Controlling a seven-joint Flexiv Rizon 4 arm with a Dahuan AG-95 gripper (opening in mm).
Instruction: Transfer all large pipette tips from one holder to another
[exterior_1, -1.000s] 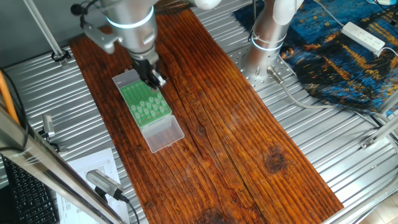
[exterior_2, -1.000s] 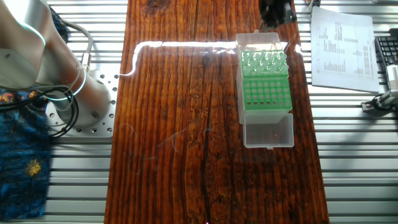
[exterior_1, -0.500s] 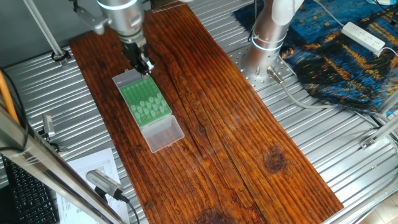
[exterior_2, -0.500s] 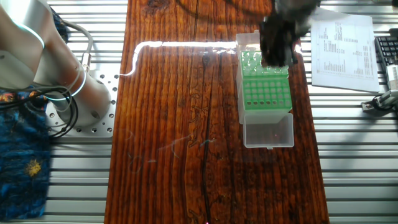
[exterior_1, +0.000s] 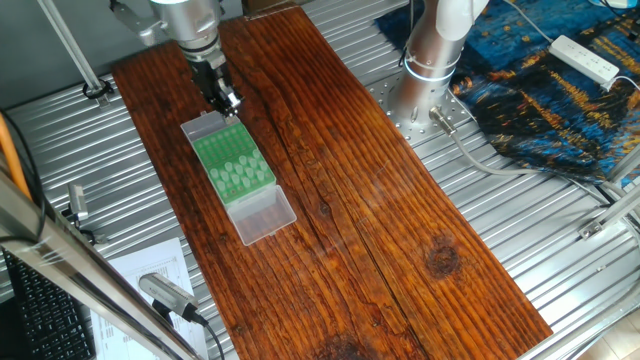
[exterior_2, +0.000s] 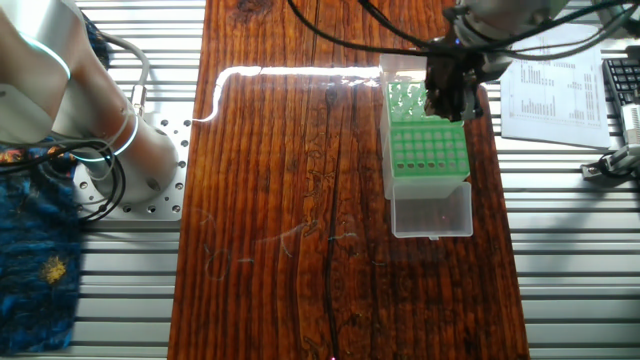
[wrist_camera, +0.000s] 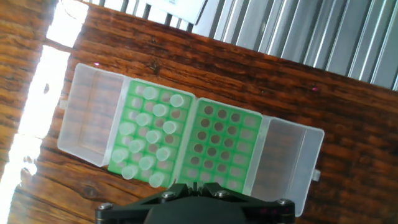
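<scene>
Gripper (exterior_1: 228, 101) hovers above the rack (wrist_camera: 186, 143), approaching; jaws seemingly clenched and empty. Next: descend onto a left-half large pipette tip (wrist_camera: 153, 137)

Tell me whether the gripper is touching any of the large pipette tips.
Apart. The hand view looks down on the large pipette tips in the green rack from well above, with the gripper clear of them and nothing between its fingers.

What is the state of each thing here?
Translucent whitish conical pipette tips: upright in the left green rack half.
Right green rack half: holes empty.
Clear plastic holder box: open, flat on the brown wooden board.
End effector: above the box; shut.
</scene>
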